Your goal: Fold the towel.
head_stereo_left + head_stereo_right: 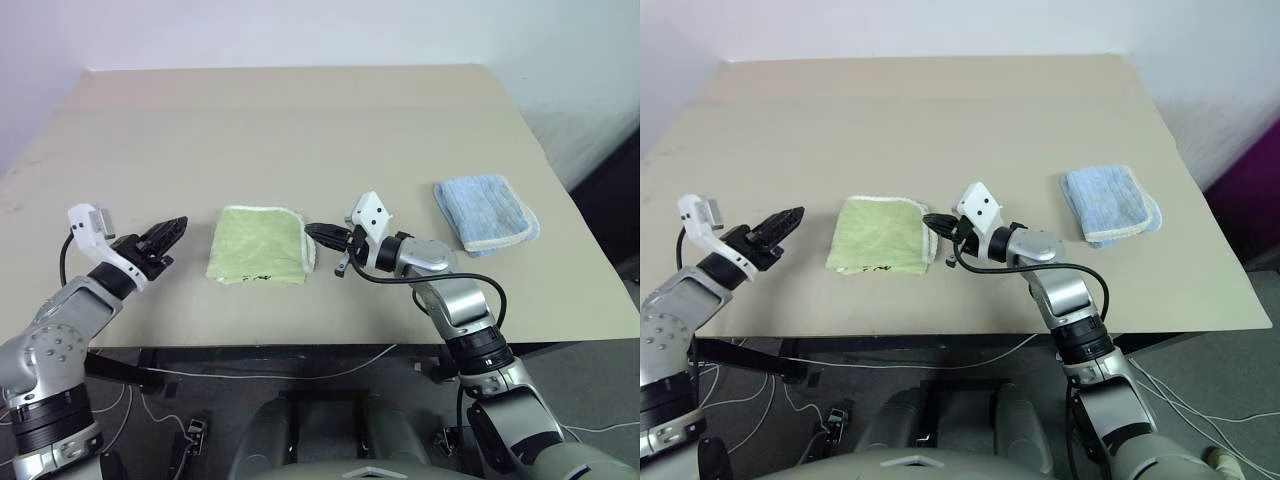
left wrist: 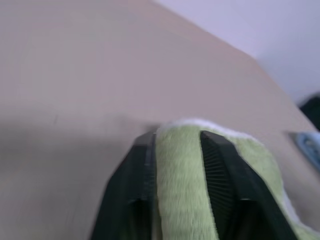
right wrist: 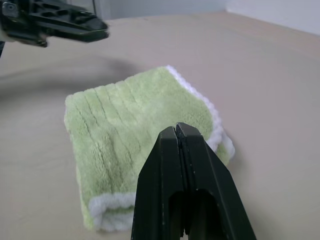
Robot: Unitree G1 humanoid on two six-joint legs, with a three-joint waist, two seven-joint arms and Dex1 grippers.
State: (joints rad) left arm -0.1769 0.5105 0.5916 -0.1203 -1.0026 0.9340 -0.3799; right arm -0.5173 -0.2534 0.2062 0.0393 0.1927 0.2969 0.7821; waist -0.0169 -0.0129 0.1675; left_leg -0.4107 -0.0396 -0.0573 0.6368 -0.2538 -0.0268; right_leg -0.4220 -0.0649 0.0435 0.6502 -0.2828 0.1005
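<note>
The towel [image 1: 258, 245] is light yellow-green with white edging and lies folded into a small square near the table's front edge. To its left, a short way off, my left gripper [image 1: 172, 232] hovers level and points at it. In the left wrist view its fingers [image 2: 150, 145] stand apart, with the towel [image 2: 260, 165] seen beyond the gap and nothing held. My right gripper [image 1: 312, 232] is shut with nothing in it. Its tip [image 3: 176, 128] sits just off the towel's right edge [image 3: 210, 107]. The left gripper [image 3: 65, 22] also appears beyond the towel in the right wrist view.
A light blue cloth [image 1: 487, 212] lies folded to the right, behind my right arm. The beige table [image 1: 300, 130] stretches bare behind the towel. Its front edge [image 1: 300, 345] runs just below both grippers.
</note>
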